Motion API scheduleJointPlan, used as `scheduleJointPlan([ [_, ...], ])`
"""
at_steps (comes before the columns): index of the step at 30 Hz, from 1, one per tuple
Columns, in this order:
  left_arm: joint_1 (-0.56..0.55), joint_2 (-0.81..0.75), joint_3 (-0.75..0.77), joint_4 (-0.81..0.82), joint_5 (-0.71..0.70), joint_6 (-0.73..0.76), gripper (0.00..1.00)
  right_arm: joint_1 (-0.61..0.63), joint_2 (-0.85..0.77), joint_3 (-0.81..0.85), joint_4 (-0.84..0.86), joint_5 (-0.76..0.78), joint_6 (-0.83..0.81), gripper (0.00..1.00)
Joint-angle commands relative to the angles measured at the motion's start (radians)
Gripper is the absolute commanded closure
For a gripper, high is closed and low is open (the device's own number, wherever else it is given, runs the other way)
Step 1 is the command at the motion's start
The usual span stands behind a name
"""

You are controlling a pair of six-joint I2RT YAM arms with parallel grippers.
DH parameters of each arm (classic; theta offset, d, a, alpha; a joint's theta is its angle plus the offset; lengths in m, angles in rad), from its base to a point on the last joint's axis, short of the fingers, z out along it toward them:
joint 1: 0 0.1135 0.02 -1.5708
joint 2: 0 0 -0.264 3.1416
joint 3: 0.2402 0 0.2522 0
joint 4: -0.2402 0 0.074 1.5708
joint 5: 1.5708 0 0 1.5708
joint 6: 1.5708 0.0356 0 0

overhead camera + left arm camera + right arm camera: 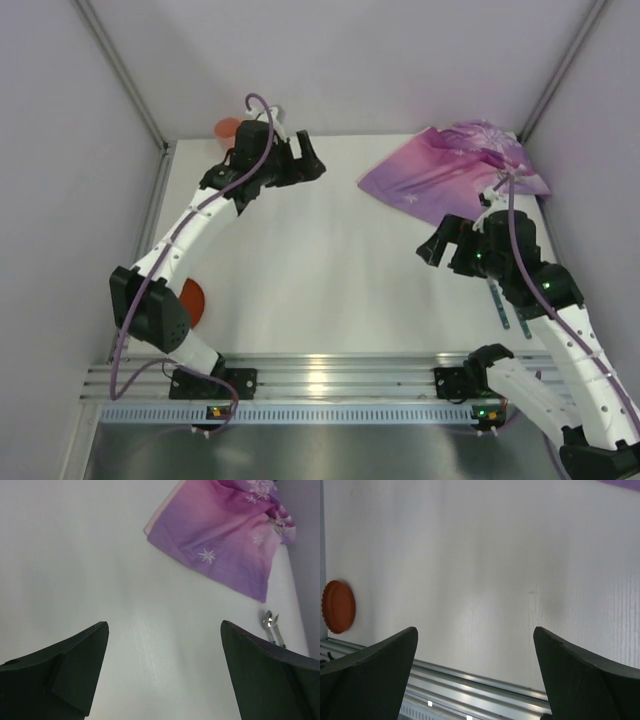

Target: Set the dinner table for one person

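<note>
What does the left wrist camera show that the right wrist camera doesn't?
Only the left wrist view: the metal cutlery lying near the table's edge. Only the right wrist view: the orange scalloped plate and the aluminium rail along the near edge. Both: the crumpled purple placemat (just an edge of it in the right wrist view), the bare white dinner table, and each camera's own gripper, the left gripper and the right gripper, open and holding nothing.
</note>
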Motion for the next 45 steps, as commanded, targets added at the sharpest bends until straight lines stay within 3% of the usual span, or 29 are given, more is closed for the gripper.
scheduleJointPlan([
  [1,-0.046,0.139,0.038,0.105,0.151,-0.166,0.02,-0.005,-0.03,0.034,-0.087,0.037,-0.018,0.0],
  [7,-0.315,0.492,0.298,0.03,-0.084,-0.239,0.02,-0.007,-0.081,0.12,-0.238,0.12,-0.042,0.0],
  [10,-0.366,0.681,0.515,0.012,-0.133,-0.358,0.02,-0.005,-0.105,0.163,-0.313,0.152,-0.049,0.0],
  [13,-0.389,0.793,0.576,0.048,-0.172,-0.458,0.02,-0.007,-0.128,0.2,-0.383,0.197,-0.064,0.0],
  [20,-0.392,0.989,0.707,0.116,-0.204,-0.537,0.02,-0.005,-0.15,0.278,-0.5,0.333,-0.099,0.0],
  [32,-0.354,1.259,0.932,0.183,-0.172,-0.665,0.02,-0.005,-0.044,0.283,-0.474,0.431,-0.159,0.0],
  [39,-0.326,1.295,0.962,0.294,-0.161,-0.678,0.02,-0.007,0.029,0.275,-0.423,0.43,-0.167,0.0],
  [43,-0.295,1.29,0.922,0.396,-0.045,-0.681,0.02,-0.007,0.06,0.261,-0.379,0.406,-0.164,0.0],
  [44,-0.282,1.282,0.9,0.444,-0.026,-0.695,0.18,-0.007,0.072,0.257,-0.371,0.401,-0.162,0.0],
  [45,-0.275,1.276,0.885,0.446,-0.006,-0.698,0.28,-0.007,0.077,0.255,-0.365,0.395,-0.158,0.0],
])
